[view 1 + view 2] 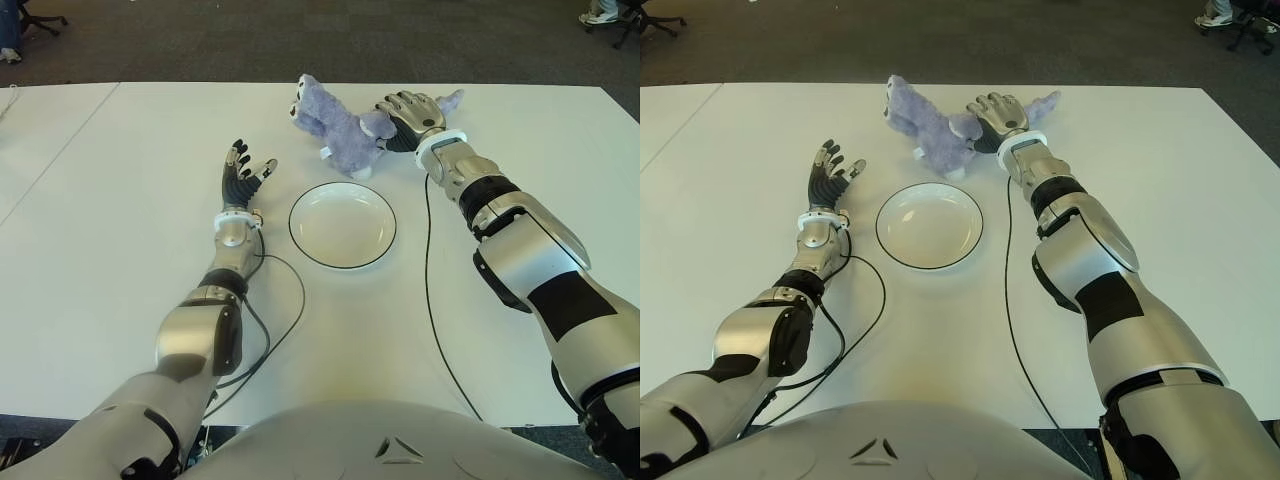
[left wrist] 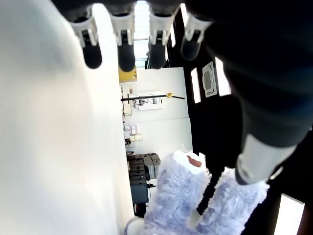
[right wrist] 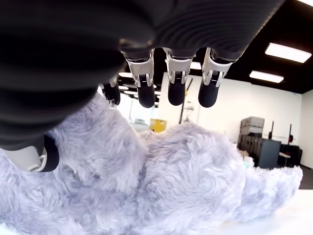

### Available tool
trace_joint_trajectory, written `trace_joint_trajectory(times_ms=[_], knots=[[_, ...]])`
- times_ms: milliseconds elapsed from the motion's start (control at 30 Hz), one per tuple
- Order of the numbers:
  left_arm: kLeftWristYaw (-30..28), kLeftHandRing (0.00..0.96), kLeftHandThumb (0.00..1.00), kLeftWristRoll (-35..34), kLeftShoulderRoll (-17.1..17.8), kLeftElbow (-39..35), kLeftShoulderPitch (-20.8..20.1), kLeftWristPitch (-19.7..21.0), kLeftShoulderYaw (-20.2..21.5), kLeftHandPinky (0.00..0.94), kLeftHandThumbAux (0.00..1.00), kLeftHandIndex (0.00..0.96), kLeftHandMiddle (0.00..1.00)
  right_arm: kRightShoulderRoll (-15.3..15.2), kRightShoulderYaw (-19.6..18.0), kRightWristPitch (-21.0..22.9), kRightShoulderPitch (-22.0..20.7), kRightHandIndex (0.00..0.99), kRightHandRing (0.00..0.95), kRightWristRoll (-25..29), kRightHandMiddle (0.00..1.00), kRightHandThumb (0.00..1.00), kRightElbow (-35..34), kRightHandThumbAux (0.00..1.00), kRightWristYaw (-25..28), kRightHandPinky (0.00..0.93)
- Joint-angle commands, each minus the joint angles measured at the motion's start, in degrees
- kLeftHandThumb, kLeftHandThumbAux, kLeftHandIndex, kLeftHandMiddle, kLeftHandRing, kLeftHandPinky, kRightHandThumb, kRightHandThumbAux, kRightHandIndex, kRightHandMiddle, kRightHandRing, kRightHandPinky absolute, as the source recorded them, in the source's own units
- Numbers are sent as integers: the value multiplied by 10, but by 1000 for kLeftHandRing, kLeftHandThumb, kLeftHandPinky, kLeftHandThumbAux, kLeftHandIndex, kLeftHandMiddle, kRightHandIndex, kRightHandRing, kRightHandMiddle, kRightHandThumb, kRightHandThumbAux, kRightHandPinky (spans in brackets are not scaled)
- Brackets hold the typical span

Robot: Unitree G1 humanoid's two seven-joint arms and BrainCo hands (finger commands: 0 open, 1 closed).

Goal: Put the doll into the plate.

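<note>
Purple plush doll [image 1: 335, 130] lies on the white tabletop [image 1: 120, 200], upper centre of the eye views, just beyond the empty white plate [image 1: 342, 225] and apart from its rim. Right hand [image 1: 408, 115] sits over the doll's right end; its wrist view shows fingers [image 3: 177, 88] extended above the fur, not closed on it. Left hand [image 1: 243, 175], left of the plate, fingers spread, holding nothing.
</note>
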Motion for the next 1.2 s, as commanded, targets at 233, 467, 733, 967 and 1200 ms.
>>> trace_joint_trajectory(times_ms=[233,467,733,967,1200], knots=[[0,107,54,8,-31,80,128,89,-6,105,700,61,106,18,9,11,-18,0,0,-11,0,438,9,380,15,41],[0,103,64,3,-32,80,126,95,-1,111,712,65,101,27,8,9,-20,0,0,-8,0,437,9,381,17,75],[3,100,61,7,-32,80,126,93,-4,100,700,64,100,35,-3,2,-17,0,21,2,0,447,8,407,4,146],[6,106,67,8,-34,80,128,83,-5,109,684,66,108,49,-62,-14,-6,81,305,58,183,496,5,460,-2,429],[5,105,67,7,-34,80,128,86,-5,113,690,60,104,59,-103,-30,4,222,383,94,317,564,4,482,6,451]])
